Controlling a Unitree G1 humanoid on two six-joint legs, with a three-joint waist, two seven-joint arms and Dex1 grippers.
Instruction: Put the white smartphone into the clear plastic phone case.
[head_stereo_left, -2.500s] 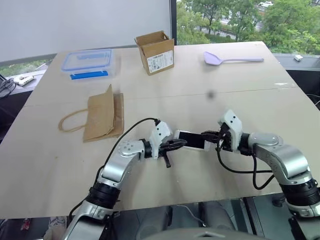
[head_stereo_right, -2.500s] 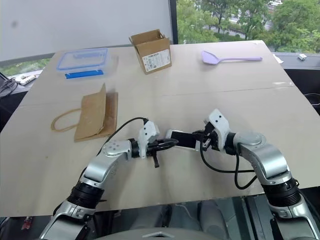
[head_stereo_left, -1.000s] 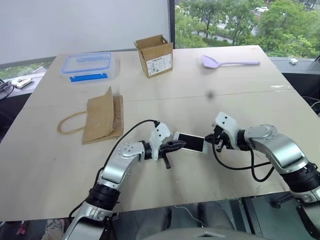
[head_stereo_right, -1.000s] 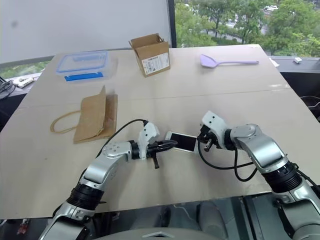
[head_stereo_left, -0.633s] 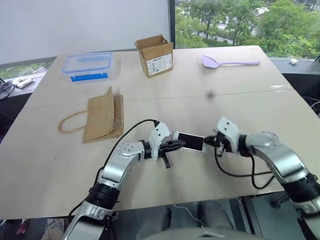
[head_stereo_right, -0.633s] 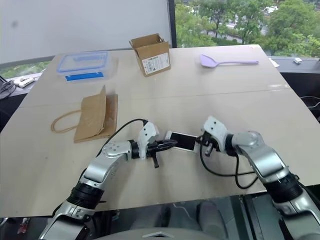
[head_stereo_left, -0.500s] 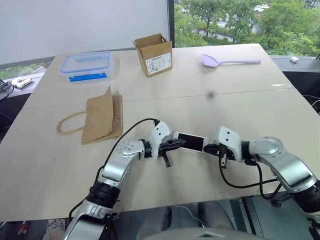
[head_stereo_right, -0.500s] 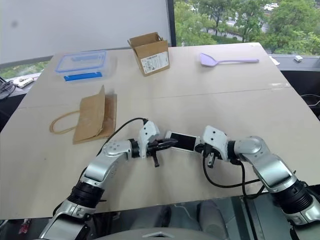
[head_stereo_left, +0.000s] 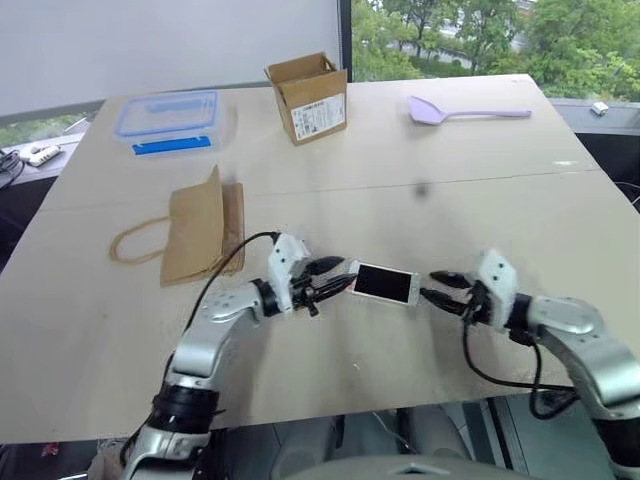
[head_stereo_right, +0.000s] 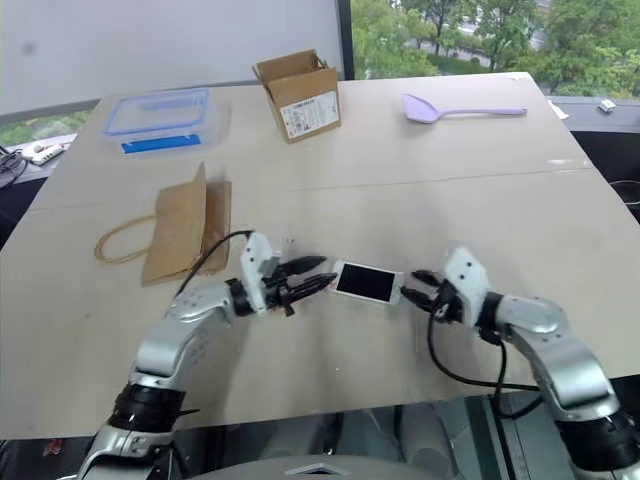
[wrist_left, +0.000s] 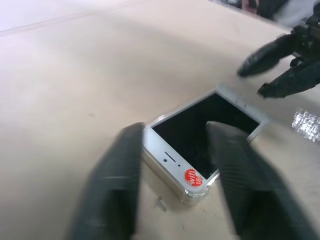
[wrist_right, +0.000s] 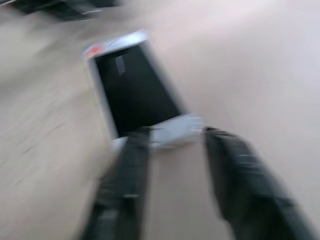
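The white smartphone (head_stereo_left: 385, 284) lies flat, black screen up, on the table between my two grippers. A thin see-through rim of the clear plastic phone case (wrist_left: 192, 196) hugs its edges, so the phone sits inside the shell. My left gripper (head_stereo_left: 335, 275) is open just off the phone's left end, with nothing between its fingers (wrist_left: 117, 185). At the right end my right gripper (head_stereo_left: 440, 288) is open too, a short gap away from the phone (wrist_right: 135, 85). A red sticker marks the phone's end nearest the left gripper.
A brown paper bag (head_stereo_left: 205, 225) lies to the left. At the back stand a clear box with a blue-rimmed lid (head_stereo_left: 167, 115) and an open cardboard box (head_stereo_left: 308, 85), and a lilac spatula (head_stereo_left: 465, 112) lies there. The table's front edge (head_stereo_left: 330, 405) runs close below the arms.
Both grippers, earlier shut at the phone's two ends, have opened and drawn back outward. The phone now rests on the table untouched. The camera view has also shifted slightly.
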